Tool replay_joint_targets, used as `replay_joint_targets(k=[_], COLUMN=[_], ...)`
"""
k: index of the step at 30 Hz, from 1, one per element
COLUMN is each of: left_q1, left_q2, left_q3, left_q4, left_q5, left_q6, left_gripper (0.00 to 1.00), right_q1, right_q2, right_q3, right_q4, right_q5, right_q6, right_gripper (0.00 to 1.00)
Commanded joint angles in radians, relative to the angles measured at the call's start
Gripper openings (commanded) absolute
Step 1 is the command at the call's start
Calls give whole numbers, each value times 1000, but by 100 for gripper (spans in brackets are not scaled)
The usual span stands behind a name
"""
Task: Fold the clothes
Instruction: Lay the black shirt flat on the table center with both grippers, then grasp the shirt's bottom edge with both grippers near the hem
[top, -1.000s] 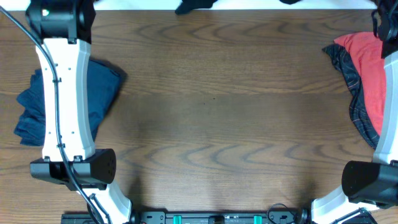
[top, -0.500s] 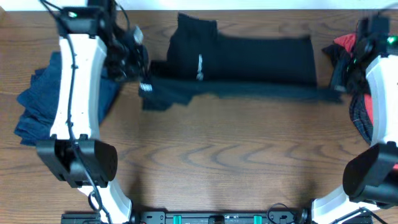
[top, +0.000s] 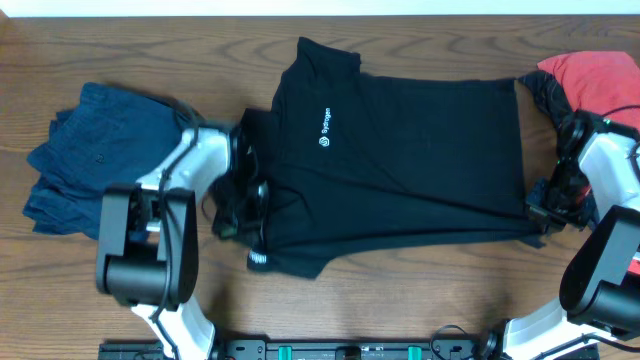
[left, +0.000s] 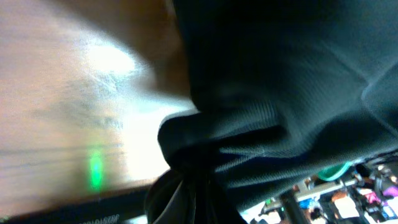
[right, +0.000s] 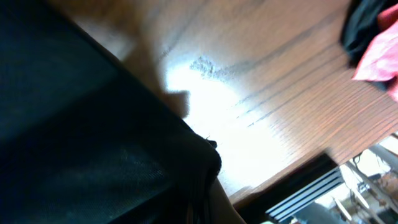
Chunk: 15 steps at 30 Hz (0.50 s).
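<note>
black shirt (top: 420, 150) lies spread mid-counter (top: 380, 310), long axis left-right, collar end toward your left arm. left claw (top: 243, 205) is clamped on bunched fabric at that end. right claw (top: 540, 212) looks pinched on the near hem corner.

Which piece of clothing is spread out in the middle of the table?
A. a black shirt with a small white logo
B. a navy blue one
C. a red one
A: the black shirt with its white logo lies spread across the middle of the table, while the navy garment sits at the left and the red garment at the far right.
</note>
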Motion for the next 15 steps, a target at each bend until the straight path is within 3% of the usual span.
replay_joint_targets(k=[1, 7, 15], left_q1=[6, 6, 6], left_q2=[-125, -323, -588], left_q3=[-119, -252, -275], left_q4=[51, 110, 212], left_q5=[-28, -31, -31], left_q6=[-39, -79, -163], left_gripper=[6, 6, 6], right_q1=[-9, -9, -8], right_q2=[3, -29, -182], right_q3=[-43, -111, -140], right_q4=[18, 41, 96], right_q5=[53, 51, 25], right_q6=[50, 67, 77], right_gripper=[1, 1, 1])
